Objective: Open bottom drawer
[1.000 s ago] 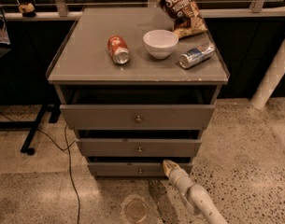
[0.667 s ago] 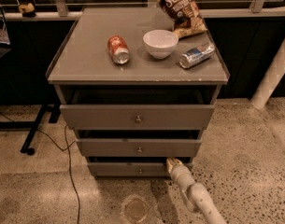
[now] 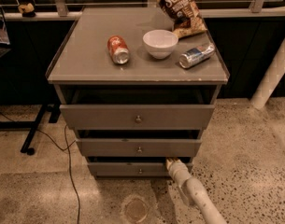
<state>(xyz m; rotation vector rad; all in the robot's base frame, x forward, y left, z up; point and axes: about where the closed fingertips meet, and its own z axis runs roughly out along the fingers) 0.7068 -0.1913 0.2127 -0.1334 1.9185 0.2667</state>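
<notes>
Arm's gripper (image 3: 171, 163) is sitting at top edge of bottom drawer (image 3: 128, 170), rt of its knob (image 3: 140, 171); grip state can't tell. Drawer, lowest in cabinet (image 3: 86, 55), is looking barely out, so pull prob. mostly left.

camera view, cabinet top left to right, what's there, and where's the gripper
red tipped soda can → white round bowl → silver-blue tipped can; gripper at the flat grey bottom drawer, right of its knob
</notes>
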